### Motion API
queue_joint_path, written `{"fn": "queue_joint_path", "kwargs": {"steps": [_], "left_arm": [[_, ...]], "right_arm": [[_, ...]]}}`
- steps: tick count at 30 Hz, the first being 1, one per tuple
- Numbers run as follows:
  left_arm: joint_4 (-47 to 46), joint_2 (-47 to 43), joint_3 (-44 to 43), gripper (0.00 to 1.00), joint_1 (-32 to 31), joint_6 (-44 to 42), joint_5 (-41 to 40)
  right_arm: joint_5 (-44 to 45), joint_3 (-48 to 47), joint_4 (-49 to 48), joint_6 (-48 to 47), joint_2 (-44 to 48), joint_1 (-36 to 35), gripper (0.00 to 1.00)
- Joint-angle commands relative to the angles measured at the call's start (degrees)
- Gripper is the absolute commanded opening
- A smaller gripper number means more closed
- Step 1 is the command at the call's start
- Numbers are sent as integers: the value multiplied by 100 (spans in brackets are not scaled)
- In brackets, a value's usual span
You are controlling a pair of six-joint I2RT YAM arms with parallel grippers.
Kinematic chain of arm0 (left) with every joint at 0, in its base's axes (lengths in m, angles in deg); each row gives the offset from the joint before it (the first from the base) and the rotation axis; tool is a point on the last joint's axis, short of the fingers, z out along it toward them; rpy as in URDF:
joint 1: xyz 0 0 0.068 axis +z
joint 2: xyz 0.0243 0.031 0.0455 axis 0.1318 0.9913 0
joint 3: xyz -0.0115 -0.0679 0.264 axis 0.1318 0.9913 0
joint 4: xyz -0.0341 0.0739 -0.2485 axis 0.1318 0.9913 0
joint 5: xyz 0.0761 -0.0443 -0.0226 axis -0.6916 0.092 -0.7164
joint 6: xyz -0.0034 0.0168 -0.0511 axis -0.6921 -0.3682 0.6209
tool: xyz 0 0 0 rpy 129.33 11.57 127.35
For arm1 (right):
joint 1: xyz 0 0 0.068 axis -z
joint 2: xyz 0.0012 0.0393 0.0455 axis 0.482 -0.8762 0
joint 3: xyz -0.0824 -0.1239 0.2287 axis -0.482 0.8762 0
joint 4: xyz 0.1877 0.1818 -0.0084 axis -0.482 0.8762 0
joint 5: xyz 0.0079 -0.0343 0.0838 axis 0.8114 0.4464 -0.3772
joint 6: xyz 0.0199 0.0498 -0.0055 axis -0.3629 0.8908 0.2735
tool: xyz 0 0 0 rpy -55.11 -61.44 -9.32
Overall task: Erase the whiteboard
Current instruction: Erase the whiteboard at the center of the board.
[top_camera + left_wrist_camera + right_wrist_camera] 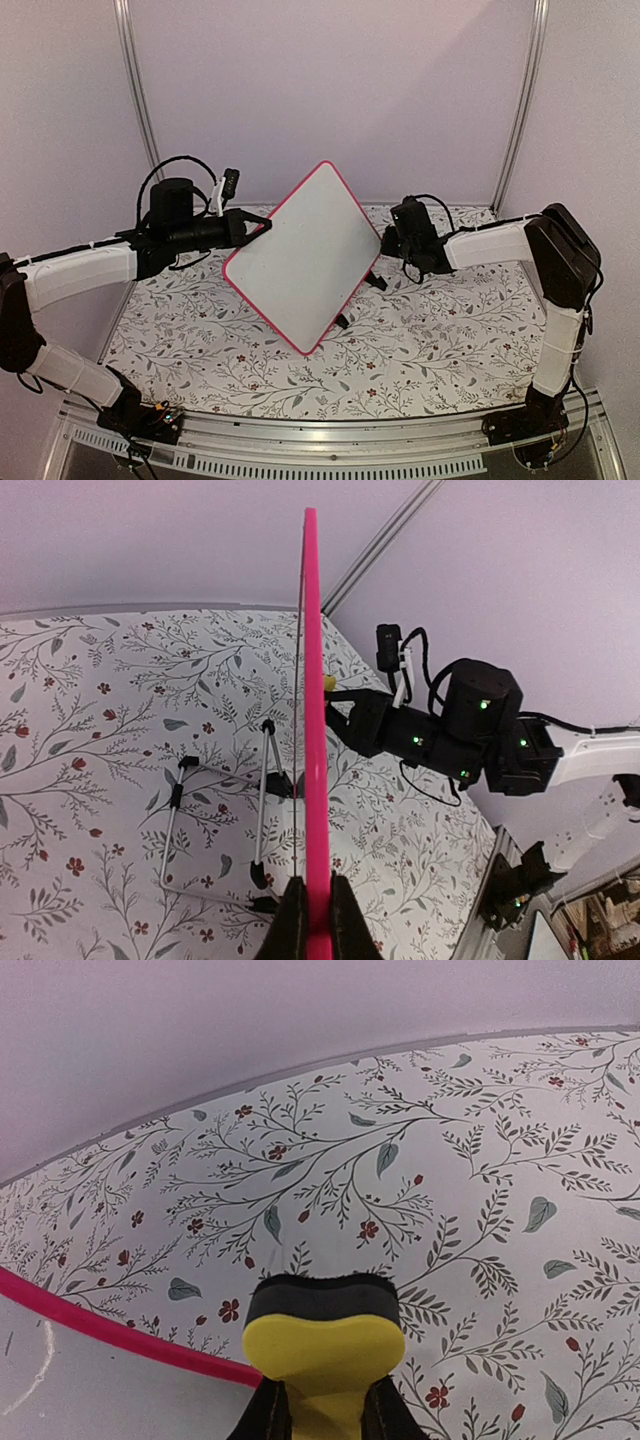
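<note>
left jaws pinch the whiteboard [305, 255] rim; right jaws pinch a yellow eraser [322, 1355].

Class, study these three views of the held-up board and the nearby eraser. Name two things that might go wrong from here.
1. The left gripper pinches the white rectangular pink-framed whiteboard by one thin edge only, held tilted; wiping pressure may twist it or make it slip.
2. The yellow block eraser in the right gripper sits beside the frame, so it might snag there.
</note>
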Motion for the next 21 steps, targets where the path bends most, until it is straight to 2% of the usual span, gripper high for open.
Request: {"fn": "queue_joint_path", "kwargs": {"steps": [1, 9, 15, 21], "left_arm": [[-641, -156, -17, 0, -56, -325, 500], [-642, -121, -27, 0, -56, -323, 499], [-639, -110, -28, 0, -59, -310, 500], [-626, -123, -31, 0, -56, -315, 490]], "right_arm": [[-634, 375, -748, -234, 79, -27, 1], [-1413, 983, -1929, -736, 523, -262, 2], [-1421, 1000, -2236, -1268, 635, -619, 2], [-1733, 1110, -2479, -1314, 791, -717, 2]]}}
